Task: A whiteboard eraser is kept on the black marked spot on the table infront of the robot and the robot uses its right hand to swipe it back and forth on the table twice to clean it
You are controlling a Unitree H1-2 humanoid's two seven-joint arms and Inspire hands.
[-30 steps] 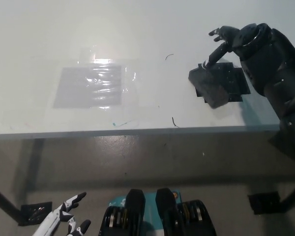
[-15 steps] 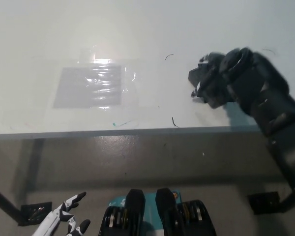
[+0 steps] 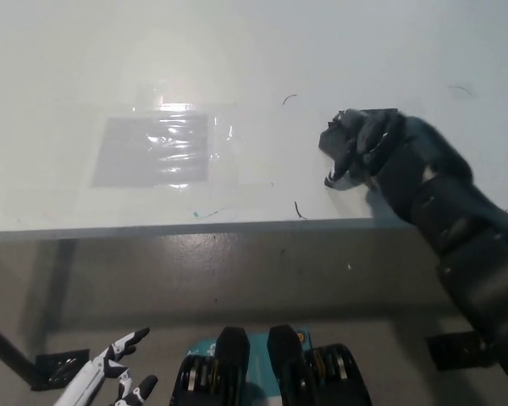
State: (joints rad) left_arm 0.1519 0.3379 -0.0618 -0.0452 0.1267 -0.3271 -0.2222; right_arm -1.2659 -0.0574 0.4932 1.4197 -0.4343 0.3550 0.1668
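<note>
The black right hand [image 3: 366,152] lies over the dark grey rectangular whiteboard eraser [image 3: 337,144] on the white table [image 3: 262,51], its fingers still open over it, with the eraser's left end showing past them. A grey rectangular patch under clear glossy film [image 3: 157,150] sits well to the left. The white left hand [image 3: 118,372] hangs low below the table edge, fingers apart.

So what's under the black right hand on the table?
The right hand lies over the dark eraser, whose left edge sticks out beyond the fingers. The rest of it, and any black marked spot beneath, is covered. The left hand rests low, below the table edge.
</note>
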